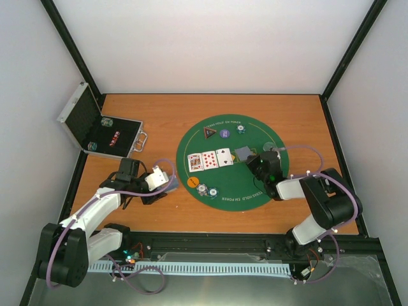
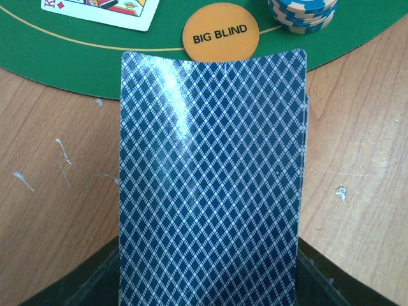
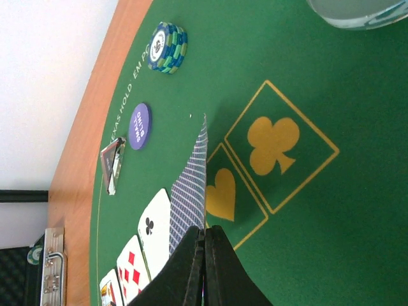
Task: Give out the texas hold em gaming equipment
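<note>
My left gripper is shut on a deck of playing cards, blue-patterned back up, over the wood just left of the round green mat. My right gripper is shut on the edge of one back-up card, held above the mat to the right of three face-up cards. An orange BIG BLIND chip and a chip stack lie at the mat's near-left edge. A purple chip, a dark triangle and another chip stack sit at the far side.
An open silver case with chips inside stands at the far left of the table. A clear disc lies on the mat to the right of my right gripper. Black frame posts and white walls ring the table.
</note>
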`<state>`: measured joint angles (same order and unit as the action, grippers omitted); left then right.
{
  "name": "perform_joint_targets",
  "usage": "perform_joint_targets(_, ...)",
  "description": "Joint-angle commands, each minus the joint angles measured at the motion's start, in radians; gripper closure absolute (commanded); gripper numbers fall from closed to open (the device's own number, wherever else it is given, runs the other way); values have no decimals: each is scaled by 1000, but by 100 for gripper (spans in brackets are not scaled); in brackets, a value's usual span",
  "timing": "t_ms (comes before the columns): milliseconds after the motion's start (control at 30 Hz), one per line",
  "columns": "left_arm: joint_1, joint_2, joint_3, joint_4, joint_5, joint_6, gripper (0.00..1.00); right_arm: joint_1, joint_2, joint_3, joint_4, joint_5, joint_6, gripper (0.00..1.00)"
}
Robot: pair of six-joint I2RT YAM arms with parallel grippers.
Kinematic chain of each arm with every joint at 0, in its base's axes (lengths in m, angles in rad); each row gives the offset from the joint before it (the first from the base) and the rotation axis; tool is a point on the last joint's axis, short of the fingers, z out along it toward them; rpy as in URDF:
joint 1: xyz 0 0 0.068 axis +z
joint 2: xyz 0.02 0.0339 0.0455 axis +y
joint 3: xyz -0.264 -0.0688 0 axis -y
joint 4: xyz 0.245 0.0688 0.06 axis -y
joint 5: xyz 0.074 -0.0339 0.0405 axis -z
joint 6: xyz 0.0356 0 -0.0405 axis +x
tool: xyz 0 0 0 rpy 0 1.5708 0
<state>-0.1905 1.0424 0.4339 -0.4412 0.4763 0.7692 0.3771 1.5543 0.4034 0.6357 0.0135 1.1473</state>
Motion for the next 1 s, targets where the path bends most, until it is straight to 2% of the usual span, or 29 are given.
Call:
perform_joint_targets(0,6,-16,5,15,25,1,44,20,40,12,67,41,53,97)
perform_joint_targets(567,6,-11,2,14,25,2,44,83,68,20,80,190,161,97)
perform_joint_targets(967,6,-24,5,6,26,3,44,120,132,32,93,177,239,96)
